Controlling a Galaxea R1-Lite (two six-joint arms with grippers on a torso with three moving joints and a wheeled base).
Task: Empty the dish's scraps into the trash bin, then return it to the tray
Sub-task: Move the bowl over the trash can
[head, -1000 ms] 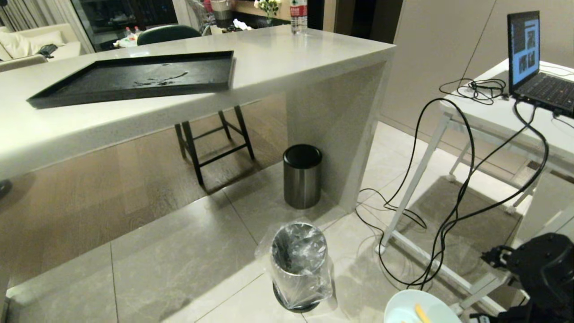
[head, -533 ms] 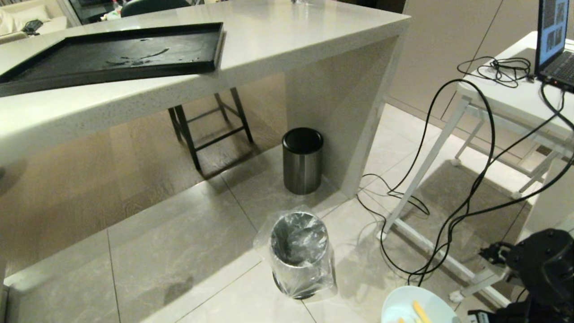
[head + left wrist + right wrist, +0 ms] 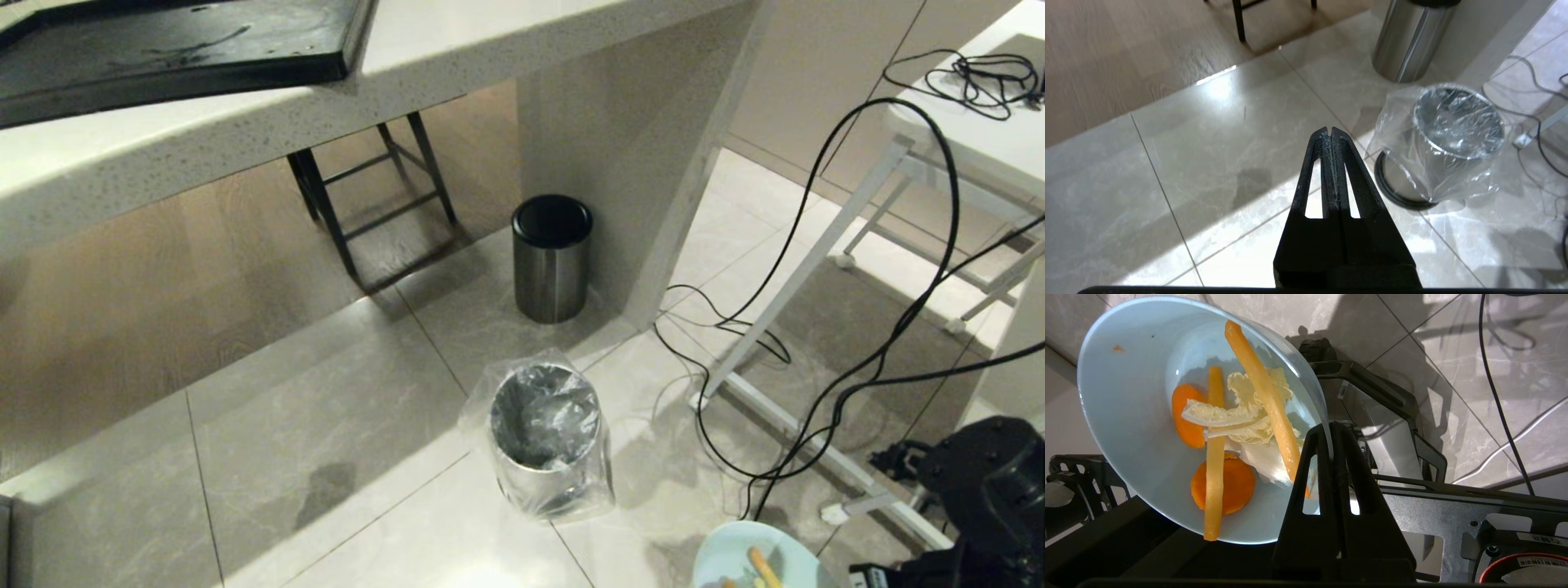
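Dish (image 3: 1139,396) sits pinched by its rim in our right gripper (image 3: 1331,430), jaws squeezed tight, low beside the trash bin (image 3: 545,425). Scraps (image 3: 1229,428) are inside it, so we judge tipping comes next: move over the bin and tilt. Our left gripper (image 3: 1329,131) hangs closed, holding nothing.

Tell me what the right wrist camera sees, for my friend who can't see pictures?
The right gripper pinches the rim of a pale blue dish holding the scraps: orange slices, yellow strips, a pale leaf. Tiled floor lies behind.
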